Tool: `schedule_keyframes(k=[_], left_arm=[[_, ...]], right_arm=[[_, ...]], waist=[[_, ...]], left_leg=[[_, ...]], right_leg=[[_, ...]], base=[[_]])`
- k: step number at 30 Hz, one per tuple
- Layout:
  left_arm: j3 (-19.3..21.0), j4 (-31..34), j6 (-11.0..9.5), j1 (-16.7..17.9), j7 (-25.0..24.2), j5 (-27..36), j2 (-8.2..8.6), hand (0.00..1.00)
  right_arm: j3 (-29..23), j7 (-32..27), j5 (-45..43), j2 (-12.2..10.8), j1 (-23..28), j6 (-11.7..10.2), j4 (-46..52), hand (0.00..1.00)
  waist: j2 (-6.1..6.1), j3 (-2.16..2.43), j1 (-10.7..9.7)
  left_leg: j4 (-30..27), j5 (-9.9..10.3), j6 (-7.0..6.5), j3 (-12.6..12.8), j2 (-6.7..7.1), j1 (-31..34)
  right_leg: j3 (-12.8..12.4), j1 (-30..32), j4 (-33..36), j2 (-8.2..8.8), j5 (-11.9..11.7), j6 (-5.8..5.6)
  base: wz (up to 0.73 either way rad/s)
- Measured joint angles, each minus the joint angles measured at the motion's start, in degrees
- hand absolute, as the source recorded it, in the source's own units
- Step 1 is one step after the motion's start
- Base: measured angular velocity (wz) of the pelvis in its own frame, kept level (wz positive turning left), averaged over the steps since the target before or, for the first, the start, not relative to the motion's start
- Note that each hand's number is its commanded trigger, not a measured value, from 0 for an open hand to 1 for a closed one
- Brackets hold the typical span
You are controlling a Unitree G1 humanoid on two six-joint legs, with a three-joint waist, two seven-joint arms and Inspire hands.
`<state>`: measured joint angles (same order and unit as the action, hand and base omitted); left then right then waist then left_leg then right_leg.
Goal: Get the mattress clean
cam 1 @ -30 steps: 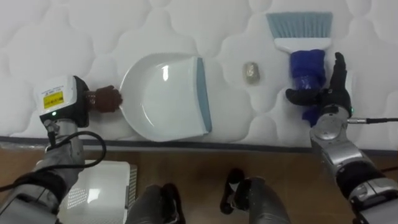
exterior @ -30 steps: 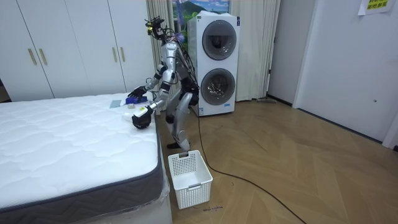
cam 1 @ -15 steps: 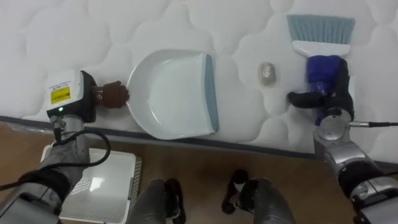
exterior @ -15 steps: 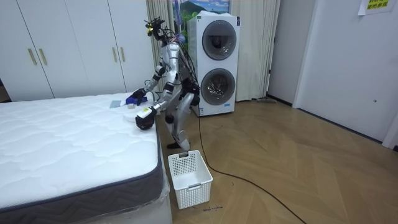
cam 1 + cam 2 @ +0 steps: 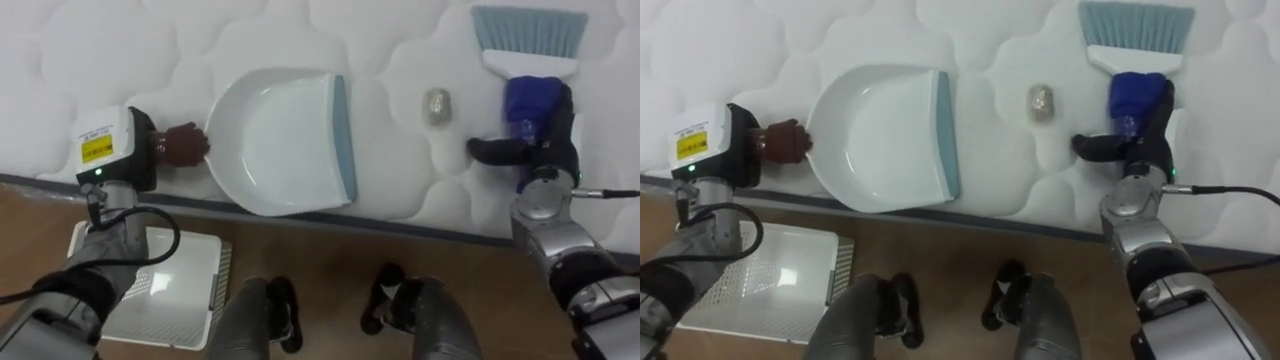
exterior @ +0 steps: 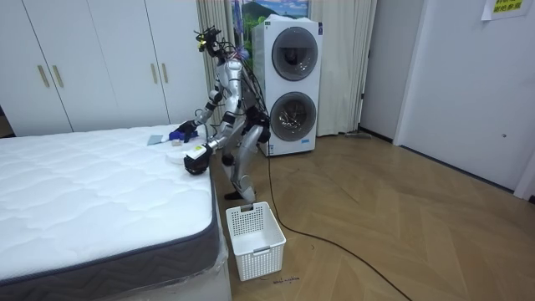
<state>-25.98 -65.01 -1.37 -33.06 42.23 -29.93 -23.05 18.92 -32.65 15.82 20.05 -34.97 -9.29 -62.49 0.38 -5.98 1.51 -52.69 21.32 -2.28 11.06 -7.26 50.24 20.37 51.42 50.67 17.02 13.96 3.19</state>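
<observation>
A white dustpan (image 5: 280,140) with a grey-blue lip lies flat on the white quilted mattress (image 5: 60,60), near its edge. My left hand (image 5: 140,152) is at the pan's brown handle (image 5: 187,146), curled on it. A small crumpled grey lump (image 5: 437,105) lies between the pan's lip and a brush (image 5: 530,45) with blue-grey bristles and a blue handle. My right hand (image 5: 543,150) is open beside that blue handle, thumb pointing left. The brush (image 5: 1137,40) and lump (image 5: 1042,102) also show in the right eye view. In the room view I stand bent over the bed's side (image 6: 100,192).
A white plastic basket (image 5: 170,290) stands on the wooden floor just below the mattress edge, by my left side; in the room view the basket (image 6: 255,238) is at the bed's corner. Stacked washing machines (image 6: 288,88) and white wardrobes (image 6: 84,67) stand behind.
My right hand's fingers, straight beside the brush handle a second ago, are still open beside it. The eye view has shifted. Dustpan, lump and left hand keep their places.
</observation>
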Motion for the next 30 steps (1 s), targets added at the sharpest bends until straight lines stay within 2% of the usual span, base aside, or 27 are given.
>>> schedule_keyframes(k=[4, 7, 11, 15, 21, 25, 30], left_arm=[[0.0, 0.4, 0.2, -0.2, 0.9, 0.4, 0.00, 1.00], [-0.1, 0.8, 0.3, -0.3, 1.0, 0.3, 0.00, 1.00], [-0.1, 1.2, 1.5, -0.6, 1.0, -0.4, 0.75, 1.00], [-0.1, 1.2, 2.7, -1.2, 1.0, -0.7, 1.29, 1.00], [-0.6, 1.1, 3.7, -1.7, 1.0, -0.1, 2.17, 1.00], [-0.7, 1.2, 4.0, -2.0, 0.9, -0.1, 2.34, 1.00], [-1.2, 1.2, 4.7, -2.4, 0.5, -0.1, 2.35, 1.00]], right_arm=[[-0.1, -2.0, 0.0, 0.9, -0.9, 0.0, -0.6, 1.00], [-0.1, -2.8, 0.0, 2.8, -2.1, 0.1, -2.2, 1.00], [-0.1, -3.0, 0.2, 5.0, -3.6, 0.5, -4.4, 1.00], [0.0, -3.0, 0.3, 6.0, -4.3, 1.7, -5.1, 1.00], [1.2, -2.8, 1.8, 6.0, -4.3, 2.0, -6.3, 1.00], [1.2, -2.6, 2.2, 6.0, -4.4, 3.0, -6.3, 1.00], [1.2, -2.2, 2.2, 6.0, -4.5, 3.1, -6.2, 1.00]], waist=[[0.20, -0.06, 0.0], [0.29, -0.08, 0.0], [1.35, 0.04, 0.5], [1.55, 0.08, 0.5], [1.66, 0.09, 0.5], [1.68, 0.07, 0.5], [1.68, 0.07, 0.5]], left_leg=[[-0.8, 0.0, -0.05, -0.3, -0.03, 1.3], [-1.2, 0.0, -0.06, -0.3, 0.03, 1.7], [-1.2, 0.0, -0.01, -0.5, -0.10, 2.1], [-0.9, -0.2, 0.30, -0.5, -0.33, 2.1], [-1.1, -0.2, 0.32, -0.6, -0.31, 2.1], [-1.0, -0.1, 0.38, -0.8, -0.29, 2.1], [-1.0, 0.0, 0.52, -0.6, -0.31, 2.1]], right_leg=[[0.0, 1.1, 0.4, 0.01, 0.0, 0.09], [-0.2, 1.6, 1.0, 0.07, 0.1, 0.05], [0.2, 1.7, 1.2, 0.05, 0.5, 0.25], [0.3, 1.7, 1.2, -0.20, 1.0, 0.43], [0.3, 1.7, 2.0, -0.15, 1.4, 0.20], [0.2, 1.6, 2.0, -0.12, 1.4, 0.19], [0.1, 1.7, 1.8, -0.15, 1.5, 0.35]], base=[[0.02], [0.01], [0.03], [0.01], [0.01], [0.01], [0.00]])
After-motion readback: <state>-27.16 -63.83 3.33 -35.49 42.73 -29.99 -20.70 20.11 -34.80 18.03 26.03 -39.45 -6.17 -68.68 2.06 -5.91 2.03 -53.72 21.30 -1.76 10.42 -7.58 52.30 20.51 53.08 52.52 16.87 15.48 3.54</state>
